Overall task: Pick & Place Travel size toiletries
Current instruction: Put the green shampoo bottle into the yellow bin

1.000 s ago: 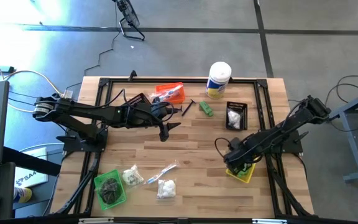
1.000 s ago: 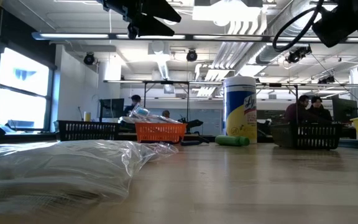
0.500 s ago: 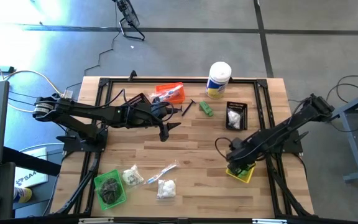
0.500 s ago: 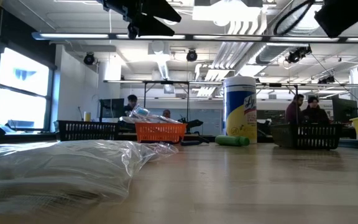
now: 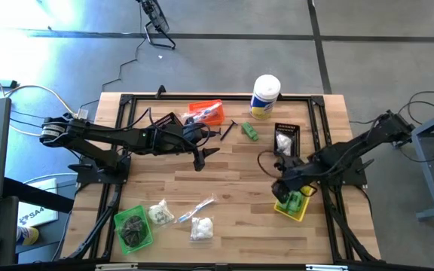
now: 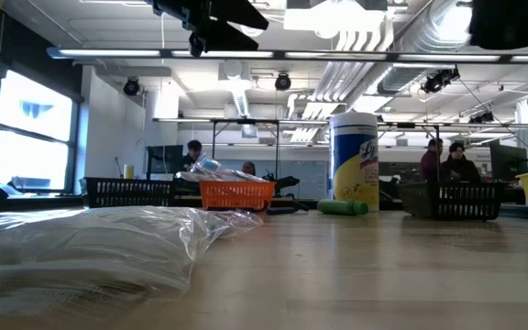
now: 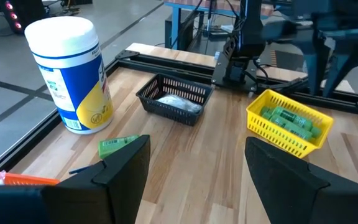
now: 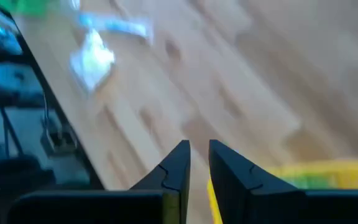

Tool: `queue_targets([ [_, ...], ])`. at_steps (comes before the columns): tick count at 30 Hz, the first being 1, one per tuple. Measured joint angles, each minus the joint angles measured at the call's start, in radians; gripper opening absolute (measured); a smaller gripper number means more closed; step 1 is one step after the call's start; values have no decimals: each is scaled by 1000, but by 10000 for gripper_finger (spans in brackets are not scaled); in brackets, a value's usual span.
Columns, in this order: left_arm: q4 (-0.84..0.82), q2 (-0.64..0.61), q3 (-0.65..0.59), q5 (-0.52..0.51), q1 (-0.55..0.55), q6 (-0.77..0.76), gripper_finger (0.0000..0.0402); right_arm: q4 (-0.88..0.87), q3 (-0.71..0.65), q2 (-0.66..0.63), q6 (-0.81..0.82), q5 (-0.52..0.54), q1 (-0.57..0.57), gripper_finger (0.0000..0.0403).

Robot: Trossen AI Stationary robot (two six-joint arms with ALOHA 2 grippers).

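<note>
My right gripper (image 5: 280, 183) hovers just past the far-left corner of the yellow bin (image 5: 301, 213), fingers nearly together with nothing between them (image 8: 195, 163). Green mini bottles (image 5: 295, 202) lie in that bin (image 7: 289, 121). My left gripper (image 5: 204, 153) waits open above the table's middle (image 7: 191, 168). One green bottle (image 5: 249, 132) and a black stick (image 5: 227, 129) lie flat on the table at the far side. A clear-wrapped packet (image 5: 195, 208) and two bags of white puffs (image 5: 159, 213) (image 5: 201, 227) lie near the front edge.
A white canister with a yellow label (image 5: 265, 95) stands at the far edge. An orange bin (image 5: 206, 113), a black bin holding white puffs (image 5: 285, 141), another black bin (image 5: 165, 120) and a green bin with dark bundles (image 5: 134, 227) stand around bare wood in the middle.
My right gripper has risen from over the yellow bin and drawn toward the table's far edge, tipping up from a steep downward point. The green bottles in the bin now show uncovered. My left arm has kept still.
</note>
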Motion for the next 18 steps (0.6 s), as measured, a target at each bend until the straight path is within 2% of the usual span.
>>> queue_targets([
  [4, -1, 0, 0, -8, 0, 0, 255, 60, 0, -2, -123, 53, -61, 51],
  [18, -2, 0, 0, -21, 0, 0, 255, 259, 0, 6, -547, 67, -335, 50],
])
